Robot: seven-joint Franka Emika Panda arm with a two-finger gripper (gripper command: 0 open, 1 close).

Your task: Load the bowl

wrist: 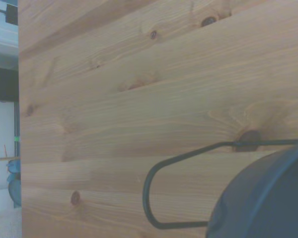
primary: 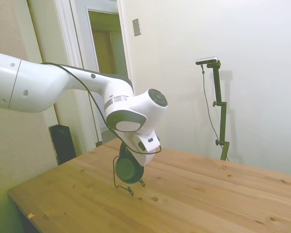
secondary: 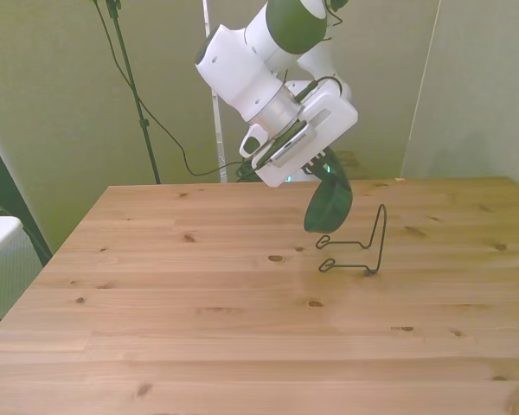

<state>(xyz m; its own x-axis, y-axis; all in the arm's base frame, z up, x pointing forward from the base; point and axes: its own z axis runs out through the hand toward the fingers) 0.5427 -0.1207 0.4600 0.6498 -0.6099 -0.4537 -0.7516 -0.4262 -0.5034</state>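
We have the bowl (secondary: 329, 204) hanging on edge from the gripper (secondary: 322, 171), just above the rack's (secondary: 363, 251) low loops, short of its upright back. Turned on edge like this, it should slot in like a plate. The jaws appear clamped on its rim, though the wrist hides them. Table (secondary: 199, 320) lies beneath.

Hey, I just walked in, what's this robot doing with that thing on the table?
The white arm's gripper is holding a small dark green bowl tipped on its edge, just above the wooden table. Below and beside it stands a thin black wire rack. The bowl is at the rack but does not look seated in it yet, so loading appears under way.
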